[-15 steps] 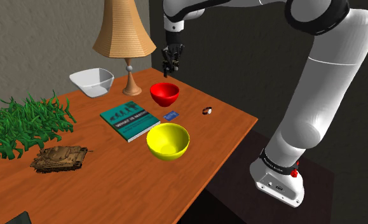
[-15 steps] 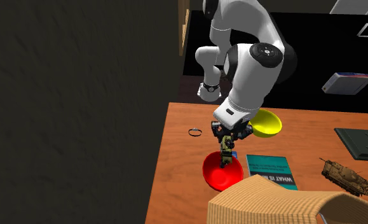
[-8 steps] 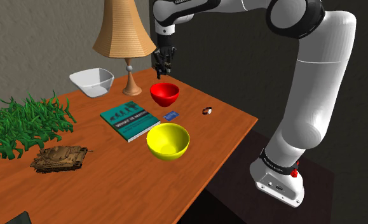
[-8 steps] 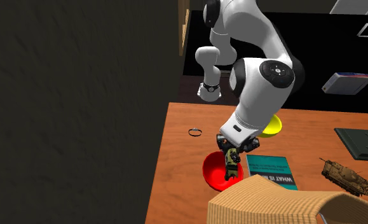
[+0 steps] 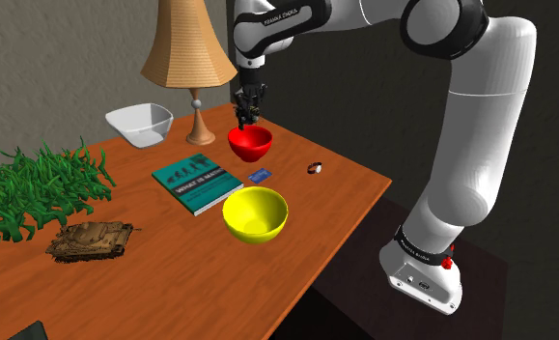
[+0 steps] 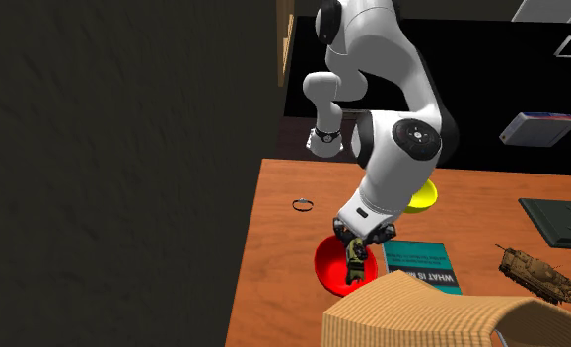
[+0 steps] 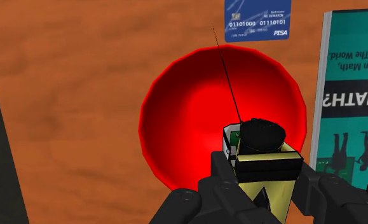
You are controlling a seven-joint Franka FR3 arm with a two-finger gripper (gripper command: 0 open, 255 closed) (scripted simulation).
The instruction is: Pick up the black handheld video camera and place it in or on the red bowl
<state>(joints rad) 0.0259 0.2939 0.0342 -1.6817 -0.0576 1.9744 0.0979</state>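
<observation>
Arching over and pointing straight down, the arm (image 5: 482, 116) has its gripper (image 5: 245, 114) clamped on the video camera (image 7: 262, 147), which is held at the red bowl's (image 7: 176, 108) mouth, long axis upright, black rounded end downward.

You have a wooden table (image 5: 171, 290) with a warm orange-brown grain. Near its far edge in the shoulder view stands a table lamp (image 5: 187, 43), with a ribbed tan shade on a turned wooden base. Behind it you see a mottled grey-brown wall (image 5: 55, 58), and beside the table a dark floor (image 5: 349, 280). In the second exterior view a black area (image 6: 490, 64) lies beyond the table.
</observation>
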